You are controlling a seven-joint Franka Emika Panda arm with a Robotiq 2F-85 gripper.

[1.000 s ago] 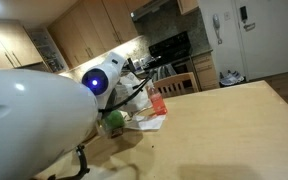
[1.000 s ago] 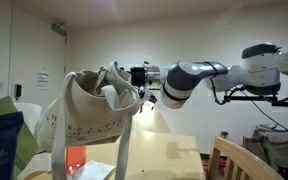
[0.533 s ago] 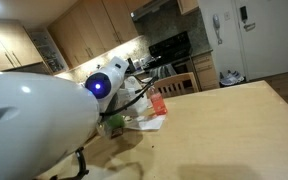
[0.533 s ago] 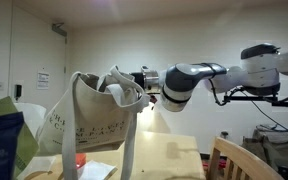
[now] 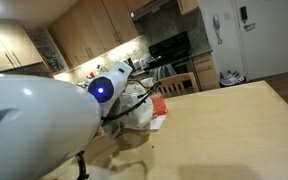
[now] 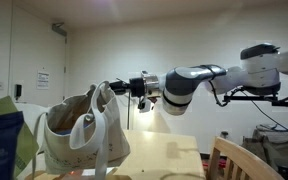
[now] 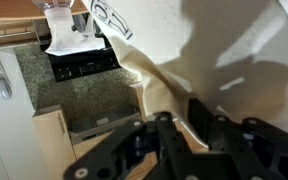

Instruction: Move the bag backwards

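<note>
The bag (image 6: 79,140) is a large off-white fabric tote that sits low on the wooden table (image 6: 169,160), with its top pulled toward the arm. My gripper (image 6: 118,90) is at the bag's upper edge and is shut on its handle. In the wrist view, off-white fabric (image 7: 234,60) fills the upper right and a strap of it runs between my dark fingers (image 7: 176,125). In an exterior view the bag (image 5: 142,112) shows as white cloth behind my arm (image 5: 34,120), with a reddish thing (image 5: 159,103) beside it. The gripper is hidden there.
A green-blue packet (image 6: 2,135) stands close to the camera at the left. A wooden chair back (image 6: 234,160) is at the table's right. Kitchen cabinets and a stove (image 5: 174,48) lie behind the table (image 5: 224,130). A granite counter with a black rack (image 7: 79,60) shows below.
The bag hung high in the air from my gripper and has come down to rest on the table. It now sits beside the red bottle that showed beneath it.
</note>
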